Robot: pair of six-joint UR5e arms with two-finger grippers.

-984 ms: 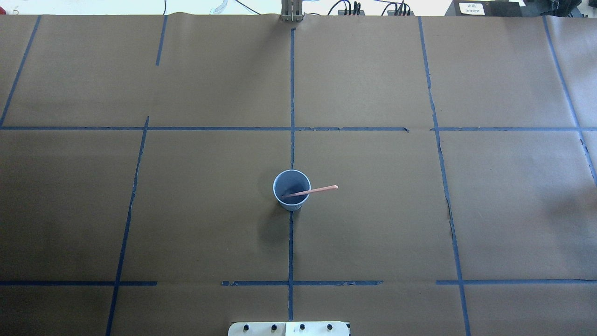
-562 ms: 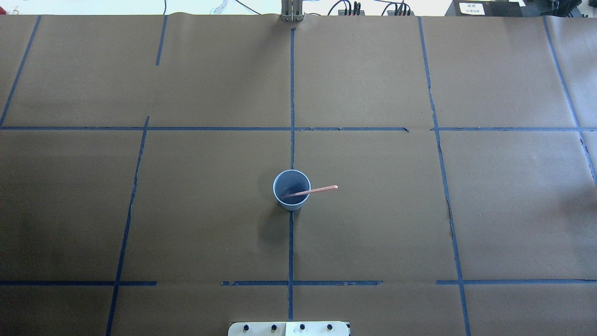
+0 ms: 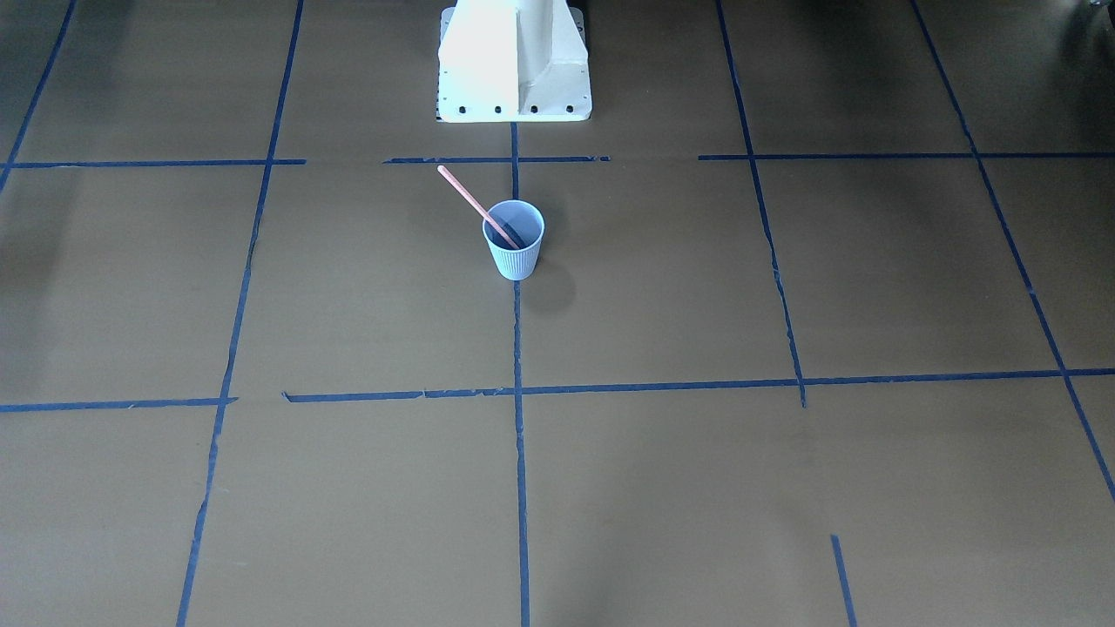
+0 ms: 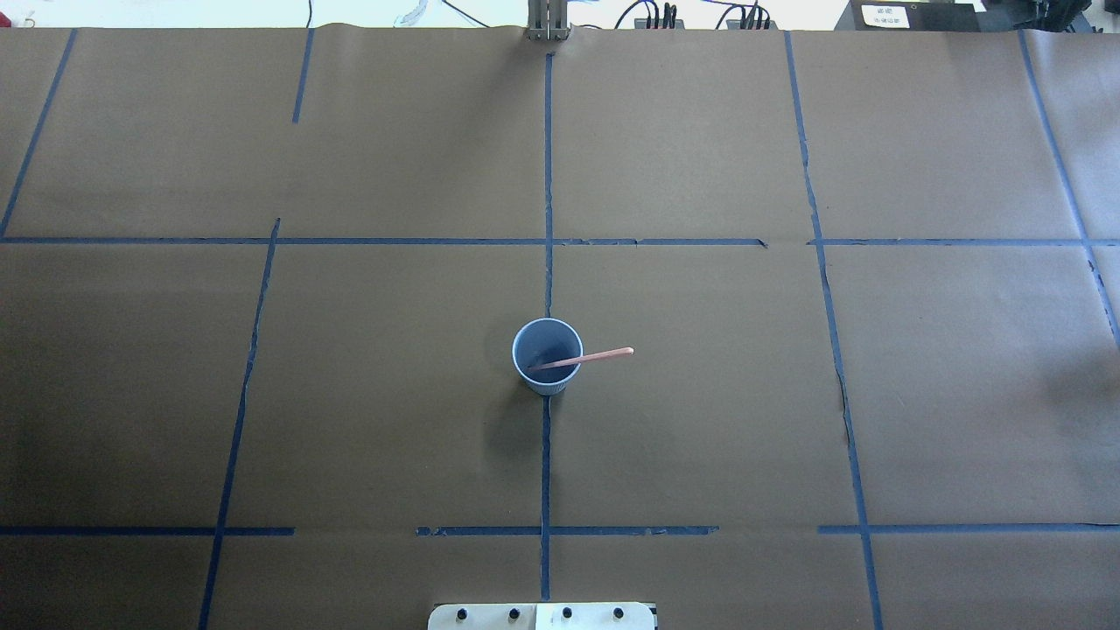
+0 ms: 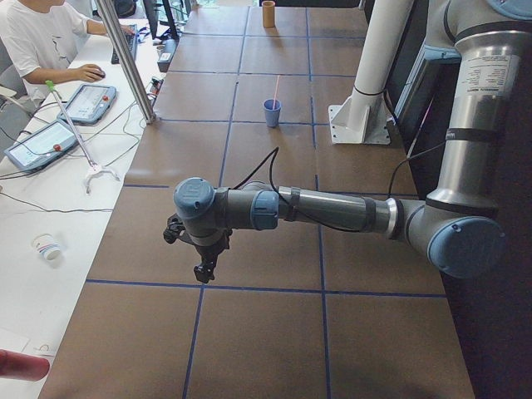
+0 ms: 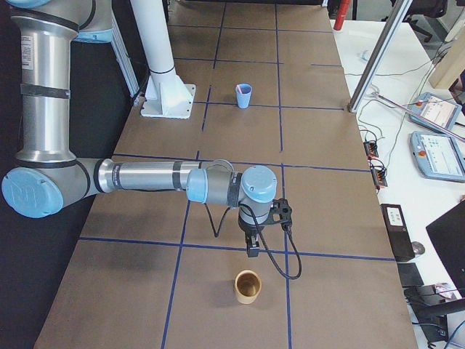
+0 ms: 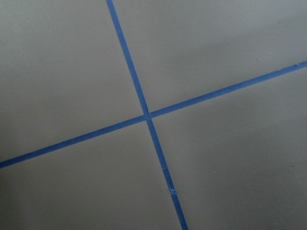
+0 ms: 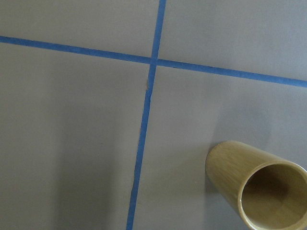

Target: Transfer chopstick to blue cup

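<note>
Chopstick [image 3: 466,193] sits tilted in blue cup [image 3: 516,259], leaning on its rim. Judged light, stiff, slippery; pinch the exposed length above the rim. Left gripper [image 5: 200,269] and right gripper [image 6: 251,250] hang well away from the cup; whether parted or closed, cannot tell.

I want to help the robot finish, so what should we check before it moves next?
1. Stick in the blue cup: ok, low end inside, top leaning over the rim.
2. Cup upright: ok.
3. Left gripper clear of the cup: ok, far from it.
4. Right gripper clear of the cup: ok, far off, near a wooden cup.
5. Grippers open or shut: cannot tell.
</note>
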